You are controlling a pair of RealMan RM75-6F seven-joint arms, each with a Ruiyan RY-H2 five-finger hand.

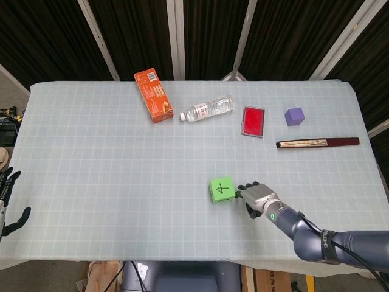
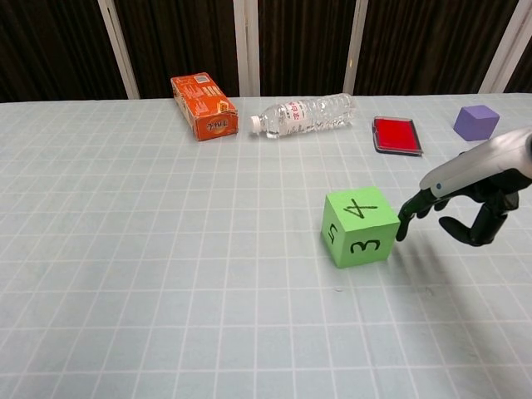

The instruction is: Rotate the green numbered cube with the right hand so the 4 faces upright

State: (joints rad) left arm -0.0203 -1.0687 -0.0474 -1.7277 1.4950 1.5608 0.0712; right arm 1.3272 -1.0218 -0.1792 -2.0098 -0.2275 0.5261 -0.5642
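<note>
The green numbered cube (image 1: 222,189) (image 2: 360,226) rests on the table a little right of centre, near the front. Its top face carries the 4, slanted in the chest view; the 3 faces the chest camera and the 5 is on the left side. My right hand (image 1: 258,198) (image 2: 465,208) is just right of the cube. One fingertip (image 2: 404,230) touches the cube's lower right edge and the other fingers are loosely bent and apart, holding nothing. My left hand (image 1: 7,204) hangs off the table's left edge, fingers spread, empty.
Along the back of the table lie an orange box (image 1: 153,95) (image 2: 204,105), a plastic bottle (image 1: 208,109) (image 2: 303,113) on its side, a red flat case (image 1: 253,121) (image 2: 396,135) and a purple cube (image 1: 294,116) (image 2: 475,122). A long dark stick (image 1: 317,143) lies at the right.
</note>
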